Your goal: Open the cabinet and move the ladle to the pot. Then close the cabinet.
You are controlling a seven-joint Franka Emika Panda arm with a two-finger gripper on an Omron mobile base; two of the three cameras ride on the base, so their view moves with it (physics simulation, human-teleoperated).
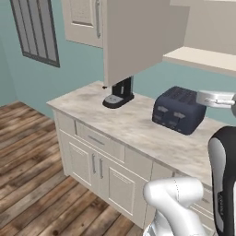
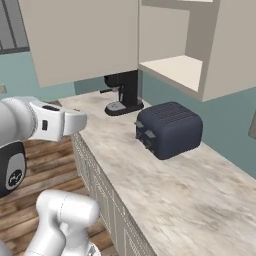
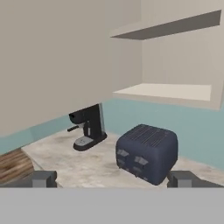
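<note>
The cabinet [image 2: 170,60] stands open above the toaster [image 2: 169,129], its shelf looks bare and I cannot see the ladle; the gripper [image 3: 113,178] is open and empty, so search the shelf before reaching.

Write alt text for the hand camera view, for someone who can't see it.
An open beige wall cabinet, its door swung wide at left, shows a bare lower shelf above a marble counter. On the counter stand a dark blue toaster and, behind it to the left, a black coffee machine. The open gripper hangs in front of the toaster, holding nothing.
</note>
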